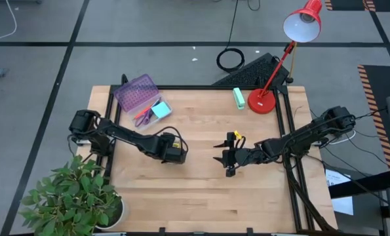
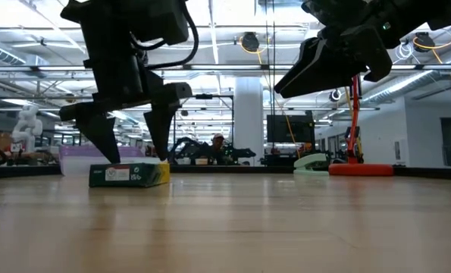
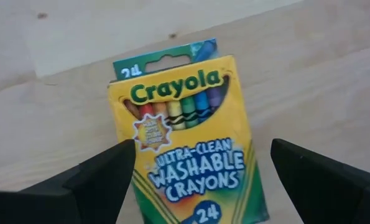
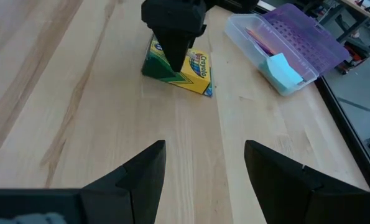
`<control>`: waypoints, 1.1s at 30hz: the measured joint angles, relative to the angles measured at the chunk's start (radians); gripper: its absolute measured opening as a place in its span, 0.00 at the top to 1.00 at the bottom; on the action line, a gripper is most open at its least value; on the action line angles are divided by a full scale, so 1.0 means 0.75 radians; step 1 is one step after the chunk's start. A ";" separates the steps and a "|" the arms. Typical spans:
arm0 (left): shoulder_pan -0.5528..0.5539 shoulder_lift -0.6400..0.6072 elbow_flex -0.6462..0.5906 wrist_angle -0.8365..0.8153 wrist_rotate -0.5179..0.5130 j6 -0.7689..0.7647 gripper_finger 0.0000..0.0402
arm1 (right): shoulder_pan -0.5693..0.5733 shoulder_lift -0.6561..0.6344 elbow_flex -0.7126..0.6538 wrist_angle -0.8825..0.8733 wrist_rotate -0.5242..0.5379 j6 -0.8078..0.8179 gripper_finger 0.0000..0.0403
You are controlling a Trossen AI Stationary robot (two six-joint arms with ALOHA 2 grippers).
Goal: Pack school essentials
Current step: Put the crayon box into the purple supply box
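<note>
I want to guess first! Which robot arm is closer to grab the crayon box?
The left one. Its left gripper hangs open right over the crayon box, a finger on each side. The right gripper waits open, farther off mid-table.

The high view looks straight down on the whole wooden surface (image 1: 201, 190) and both arms. The low view sits at surface height, facing level into the room behind. The left wrist view hangs close over the crayon box (image 3: 185, 143) (label filling the picture). The right wrist view looks across from farther off and shares that same box with it.
</note>
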 joint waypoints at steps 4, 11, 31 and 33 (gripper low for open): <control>0.000 -0.023 0.004 -0.026 0.052 0.025 0.06 | 0.000 0.000 0.000 0.000 0.000 0.000 0.47; -0.054 -0.023 0.136 -0.207 0.001 -0.013 0.06 | 0.000 0.000 -0.004 0.002 0.000 0.000 0.47; -0.159 0.126 0.140 -0.195 -0.123 -0.231 0.06 | 0.000 0.000 -0.078 0.163 0.000 -0.020 0.47; -0.161 0.152 0.140 -0.198 -0.119 -0.227 0.05 | 0.000 0.000 -0.079 0.168 0.000 -0.023 0.47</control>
